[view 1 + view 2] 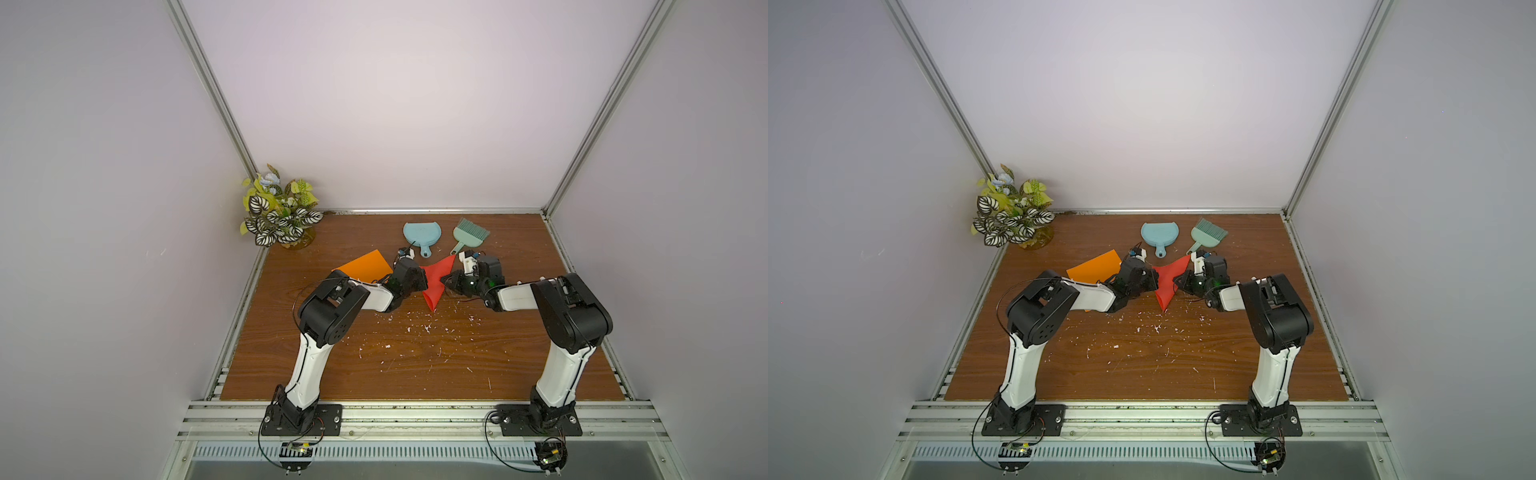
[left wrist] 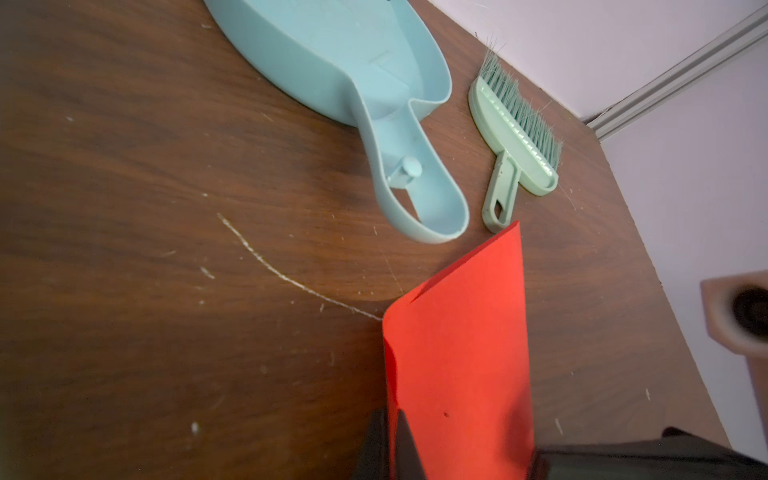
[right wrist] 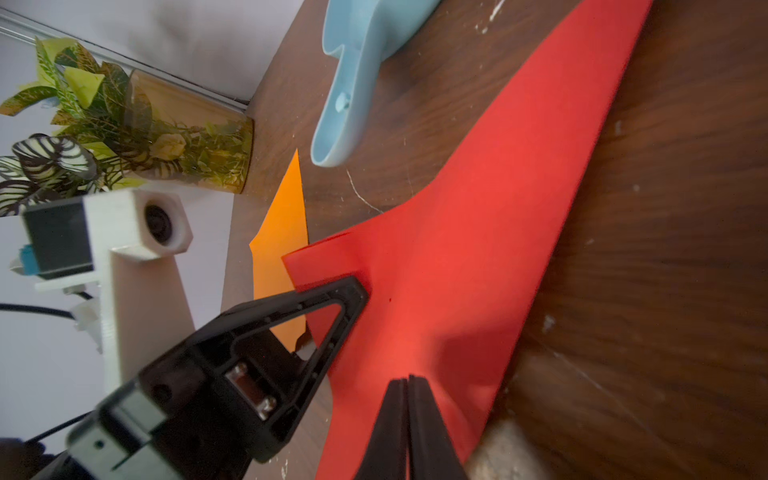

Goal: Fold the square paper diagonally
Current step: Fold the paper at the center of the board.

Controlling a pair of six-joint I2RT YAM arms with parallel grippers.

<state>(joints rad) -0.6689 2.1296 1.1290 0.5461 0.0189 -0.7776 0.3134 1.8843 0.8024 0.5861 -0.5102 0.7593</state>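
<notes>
The left end effector [image 2: 392, 440] is clamped on the curled edge of the red paper [image 2: 457, 353]. The right end effector [image 3: 409, 386] has its jaws together against that sheet (any layer between them is hidden). Past the left one, an orange paper [image 1: 365, 266] lies partly under the arm.

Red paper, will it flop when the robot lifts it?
Probably floppy: the red paper curves and sags between the left gripper and right gripper, both shut on it. Likely light: two small pinches hold it up. It may crease easily, since one edge curls over.
</notes>
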